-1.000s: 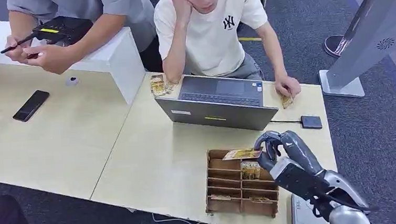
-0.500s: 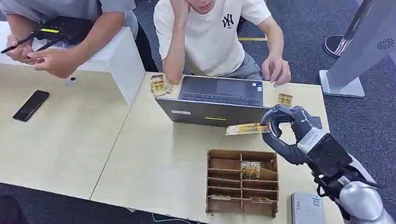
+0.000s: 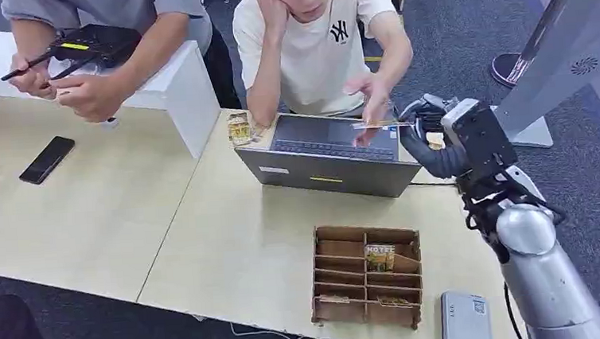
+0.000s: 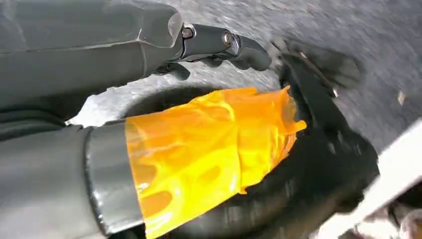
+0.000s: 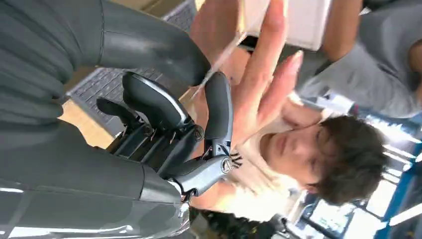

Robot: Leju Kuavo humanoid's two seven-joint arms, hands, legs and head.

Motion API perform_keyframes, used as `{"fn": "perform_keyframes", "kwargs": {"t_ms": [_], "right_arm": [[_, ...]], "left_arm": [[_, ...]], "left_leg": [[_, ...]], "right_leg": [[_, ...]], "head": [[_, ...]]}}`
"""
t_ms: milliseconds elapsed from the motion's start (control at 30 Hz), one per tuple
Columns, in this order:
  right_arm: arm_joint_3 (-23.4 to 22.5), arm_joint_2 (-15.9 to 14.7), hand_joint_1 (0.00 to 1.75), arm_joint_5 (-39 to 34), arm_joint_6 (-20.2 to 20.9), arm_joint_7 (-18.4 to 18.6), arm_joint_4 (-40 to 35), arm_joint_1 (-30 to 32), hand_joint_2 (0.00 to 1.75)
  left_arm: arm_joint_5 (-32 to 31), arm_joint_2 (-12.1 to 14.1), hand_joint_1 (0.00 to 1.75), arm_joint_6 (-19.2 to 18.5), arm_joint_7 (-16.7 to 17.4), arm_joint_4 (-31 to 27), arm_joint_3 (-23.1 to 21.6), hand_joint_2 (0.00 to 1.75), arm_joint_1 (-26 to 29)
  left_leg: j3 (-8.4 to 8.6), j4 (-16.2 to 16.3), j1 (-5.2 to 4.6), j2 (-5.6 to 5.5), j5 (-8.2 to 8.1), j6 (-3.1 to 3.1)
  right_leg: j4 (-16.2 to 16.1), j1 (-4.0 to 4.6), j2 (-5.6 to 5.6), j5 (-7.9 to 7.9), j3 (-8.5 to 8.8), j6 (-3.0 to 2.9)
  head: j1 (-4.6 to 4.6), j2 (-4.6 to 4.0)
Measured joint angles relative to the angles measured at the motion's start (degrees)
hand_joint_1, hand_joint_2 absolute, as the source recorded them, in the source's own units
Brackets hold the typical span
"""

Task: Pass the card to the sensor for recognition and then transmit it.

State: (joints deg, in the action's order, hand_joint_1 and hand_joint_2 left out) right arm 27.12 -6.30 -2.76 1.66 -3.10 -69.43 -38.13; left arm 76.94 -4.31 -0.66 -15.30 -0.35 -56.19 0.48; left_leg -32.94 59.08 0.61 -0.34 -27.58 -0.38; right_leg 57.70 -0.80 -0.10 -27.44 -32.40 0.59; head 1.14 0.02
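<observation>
Right hand [image 3: 428, 132] is raised above the far right corner of the table [image 3: 230, 238], at about 2 o'clock from the tray [image 3: 366, 276], just past the right end of the laptop [image 3: 329, 153]. Its fingers [image 5: 217, 107] and thumb are clamped on one end of the card [image 3: 375, 125], which is held level and juts out toward 9 o'clock. The right wrist view shows the card edge-on, pinched at the fingertips.

A seated person's hand [image 3: 367, 97] reaches in from 12 o'clock, palm open, just beside the card's free end; whether it is touching the card cannot be told.

The sensor [image 3: 464, 319] lies on the near table edge at 6 o'clock, well apart from the card.

Left hand [image 4: 149, 149] hangs at the robot's side over the floor; whether its fingers are apart or together cannot be told.

Assessment: the card is out of the tray, in which other cards [image 3: 379, 256] remain. The card's position at the person suggests the handover step is in hand. Whether the sensor reading was done cannot be confirmed from these views. Release to the person is not yet done.
</observation>
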Motion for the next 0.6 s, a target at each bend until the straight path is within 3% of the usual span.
{"fn": "perform_keyframes", "kwargs": {"t_ms": [400,433,467,600], "right_arm": [[2.4,8.3,1.69,7.3,-3.8,1.9,16.3,-8.4,1.75],[2.8,8.8,1.52,7.8,-4.0,1.9,17.2,-8.8,1.75],[3.0,9.3,0.00,8.3,-4.1,2.0,18.2,-9.3,1.75],[3.7,10.7,0.00,9.7,-4.2,2.8,20.4,-10.1,1.75]], "left_arm": [[-2.1,0.0,0.00,-0.9,0.2,0.0,-0.5,0.00,-0.1],[-2.1,0.0,0.00,-0.9,0.2,0.0,-0.5,0.00,-0.1],[-2.2,0.0,0.00,-0.9,0.3,0.0,-0.5,0.00,-0.1],[-2.2,0.0,0.00,-0.7,1.0,0.0,-0.5,0.00,-0.3]], "left_leg": [[0.00,0.0,0.02,0.00,0.01,-0.01],[0.00,0.0,0.01,0.00,0.01,-0.01],[0.00,0.0,0.01,0.01,0.01,-0.01],[0.00,0.0,0.01,-0.01,0.01,-0.01]], "right_leg": [[0.0,0.02,0.01,0.00,-0.03,-0.01],[0.0,0.02,0.01,0.00,-0.03,-0.01],[0.0,0.02,0.01,0.00,-0.03,-0.01],[0.0,0.01,0.00,0.00,-0.03,-0.01]], "head": [[0.02,0.00],[0.02,0.00],[0.02,0.00],[0.02,0.00]]}}
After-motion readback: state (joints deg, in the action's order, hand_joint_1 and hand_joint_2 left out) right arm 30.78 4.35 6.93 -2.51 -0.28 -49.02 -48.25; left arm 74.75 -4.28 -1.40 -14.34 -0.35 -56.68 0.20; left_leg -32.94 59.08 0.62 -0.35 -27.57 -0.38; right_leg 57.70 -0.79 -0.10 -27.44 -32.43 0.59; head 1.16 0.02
